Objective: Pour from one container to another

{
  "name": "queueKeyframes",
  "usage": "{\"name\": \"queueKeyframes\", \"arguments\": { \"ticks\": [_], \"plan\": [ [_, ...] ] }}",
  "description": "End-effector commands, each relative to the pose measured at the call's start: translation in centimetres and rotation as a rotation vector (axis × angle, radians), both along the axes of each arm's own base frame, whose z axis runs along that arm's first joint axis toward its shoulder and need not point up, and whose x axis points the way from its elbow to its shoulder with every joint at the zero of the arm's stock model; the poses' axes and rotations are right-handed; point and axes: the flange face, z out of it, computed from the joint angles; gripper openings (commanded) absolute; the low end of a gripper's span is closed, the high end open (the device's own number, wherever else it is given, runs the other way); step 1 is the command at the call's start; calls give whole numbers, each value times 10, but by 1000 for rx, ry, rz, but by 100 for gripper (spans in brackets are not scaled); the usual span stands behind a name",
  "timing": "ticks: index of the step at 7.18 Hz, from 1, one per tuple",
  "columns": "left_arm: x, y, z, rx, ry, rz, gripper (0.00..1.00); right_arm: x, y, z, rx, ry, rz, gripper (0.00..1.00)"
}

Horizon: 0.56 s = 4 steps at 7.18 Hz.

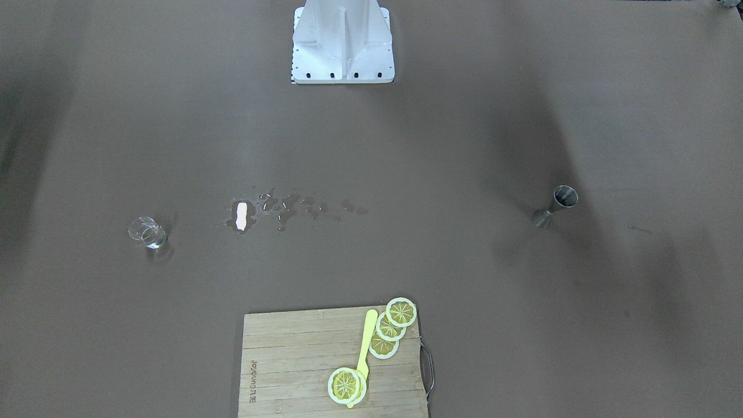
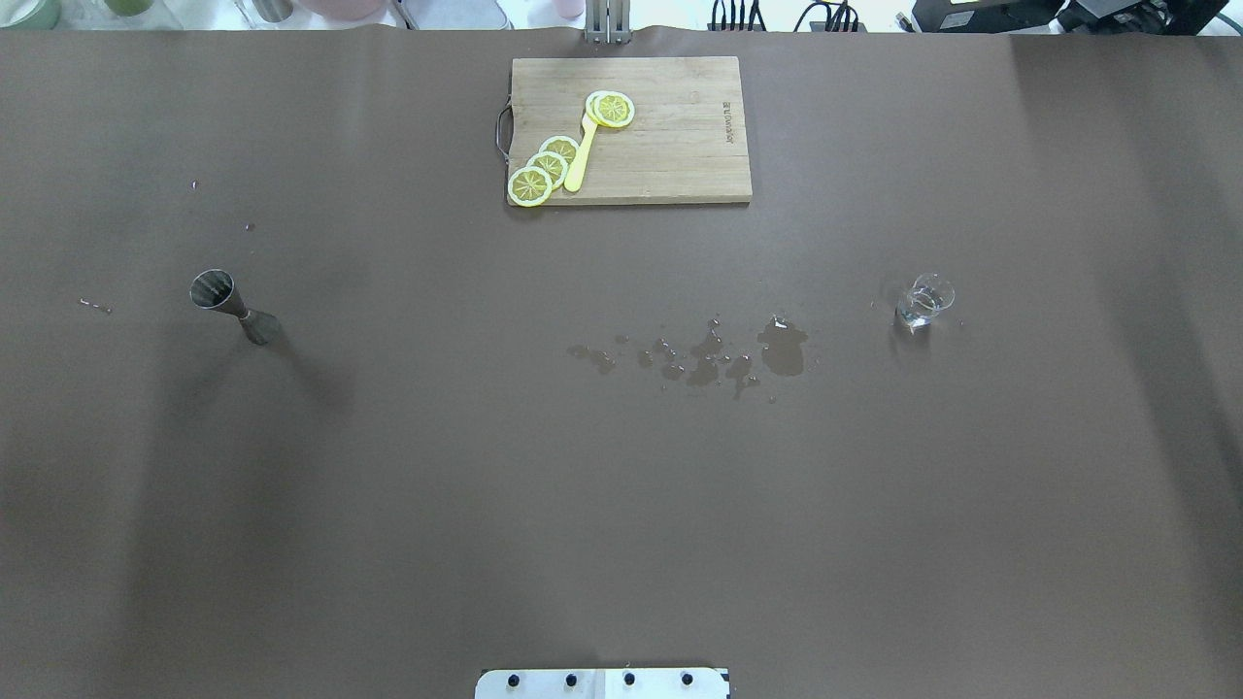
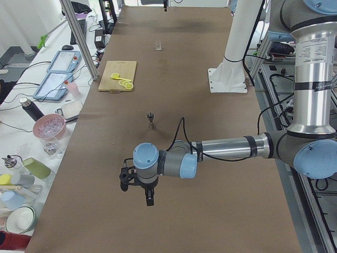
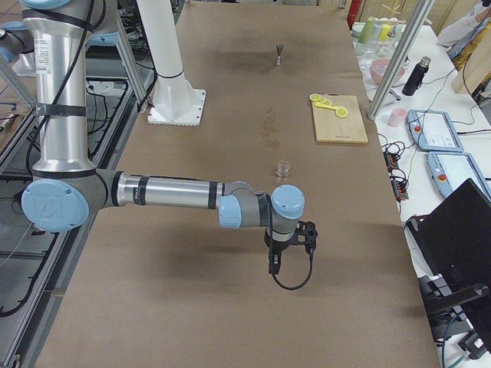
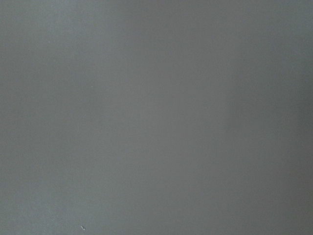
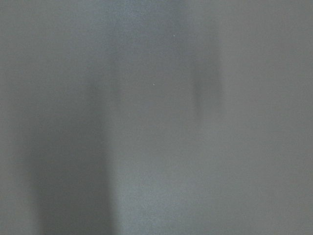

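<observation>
The small clear glass cup [image 1: 148, 232] [image 2: 924, 301] [image 4: 284, 167] stands upright on the brown table on my right side, with a little clear liquid in it. On my left side the steel hourglass jigger [image 1: 555, 206] [image 2: 233, 306] [image 3: 151, 119] also stands upright. Neither gripper appears in the overhead or front views. The left gripper [image 3: 138, 188] hangs over bare table, nearer the camera than the jigger in the exterior left view. In the exterior right view the right gripper [image 4: 290, 249] hangs nearer the camera than the cup. I cannot tell whether either is open or shut. Both wrist views show only blurred table.
A spill of liquid [image 2: 709, 354] [image 1: 278, 209] lies mid-table between the cup and the jigger. A wooden cutting board [image 2: 670, 146] with lemon slices [image 2: 546, 167] and a yellow knife [image 2: 581, 155] sits at the far edge. The robot's base [image 1: 342, 46] is at the near edge.
</observation>
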Motion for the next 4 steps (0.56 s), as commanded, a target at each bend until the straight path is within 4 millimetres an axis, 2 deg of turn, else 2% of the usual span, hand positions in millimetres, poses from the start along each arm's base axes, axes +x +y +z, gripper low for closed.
{"name": "queueKeyframes", "arguments": {
  "ticks": [1,4],
  "plan": [
    [1,-6,-2,-50,0,-60,99,0,-1,-1,3,0,-1,100],
    [1,-1,-3,-39,8,-54,99,0,-1,0,2,1,-1,100]
  ]
}}
